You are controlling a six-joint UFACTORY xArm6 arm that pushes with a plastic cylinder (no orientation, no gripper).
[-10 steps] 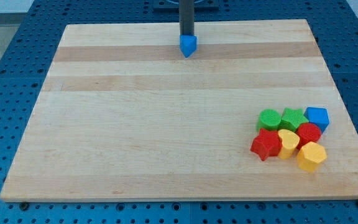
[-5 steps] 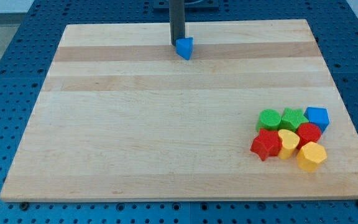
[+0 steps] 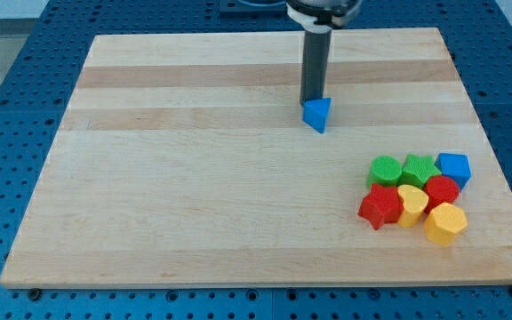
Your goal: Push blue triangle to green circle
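The blue triangle point(image 3: 317, 114) lies on the wooden board point(image 3: 194, 178), right of the middle and in the upper half. My tip point(image 3: 310, 101) stands just above and to the left of it, touching its upper edge. The green circle point(image 3: 384, 170) sits at the upper left of a cluster of blocks near the board's right edge, well below and to the right of the triangle.
The cluster holds a green star point(image 3: 420, 167), a blue block point(image 3: 453, 168), a red star point(image 3: 380, 205), a yellow heart point(image 3: 412, 204), a red block point(image 3: 441, 190) and a yellow hexagon point(image 3: 445, 223). A blue pegboard point(image 3: 7, 80) surrounds the board.
My tip has pushed the blue triangle from near the board's top edge down and to the right, closer to the cluster. The cluster has not moved.
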